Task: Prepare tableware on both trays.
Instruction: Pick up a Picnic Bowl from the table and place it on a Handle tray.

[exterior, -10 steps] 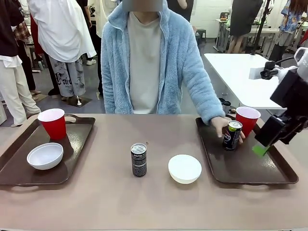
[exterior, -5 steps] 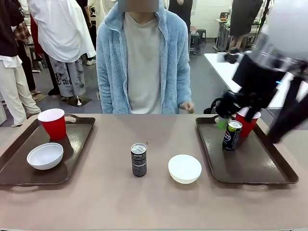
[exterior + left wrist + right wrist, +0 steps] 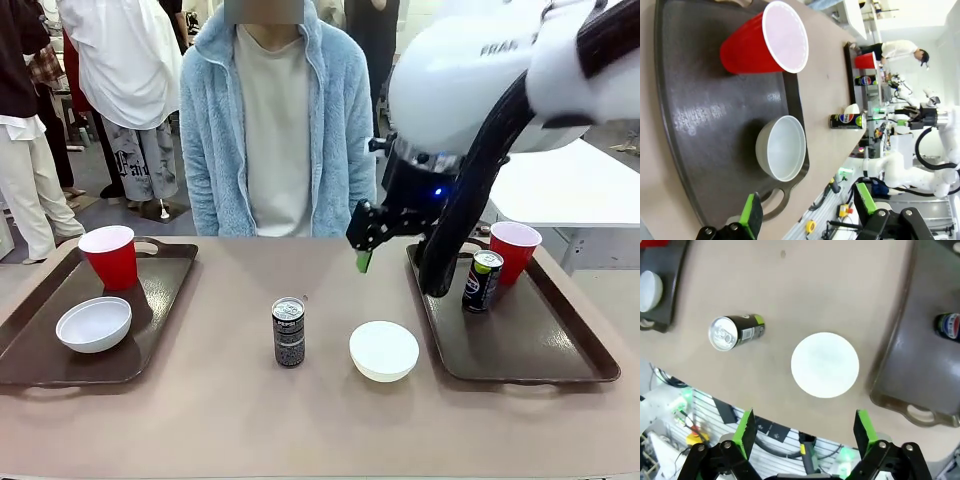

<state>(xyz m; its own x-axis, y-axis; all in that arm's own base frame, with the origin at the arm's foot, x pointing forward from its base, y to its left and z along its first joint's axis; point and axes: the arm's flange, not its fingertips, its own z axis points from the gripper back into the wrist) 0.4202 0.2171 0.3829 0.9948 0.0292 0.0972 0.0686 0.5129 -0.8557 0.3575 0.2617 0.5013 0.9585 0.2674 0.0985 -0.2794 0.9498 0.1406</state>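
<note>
Right gripper (image 3: 805,428) spread wide above round white bowl (image 3: 825,364), left gripper (image 3: 808,206) agape over glossy brown tray (image 3: 700,150)

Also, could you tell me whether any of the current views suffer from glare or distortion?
Left wrist view: the tray bows from wide-angle distortion, with a pale sheen by the red cup. Right wrist view: the bowl is washed out to flat white. Front view: evenly lit, no glare.

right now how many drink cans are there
2. One can stands on the bare table left of the white bowl; the other can stands on the right tray beside a red cup.
</note>
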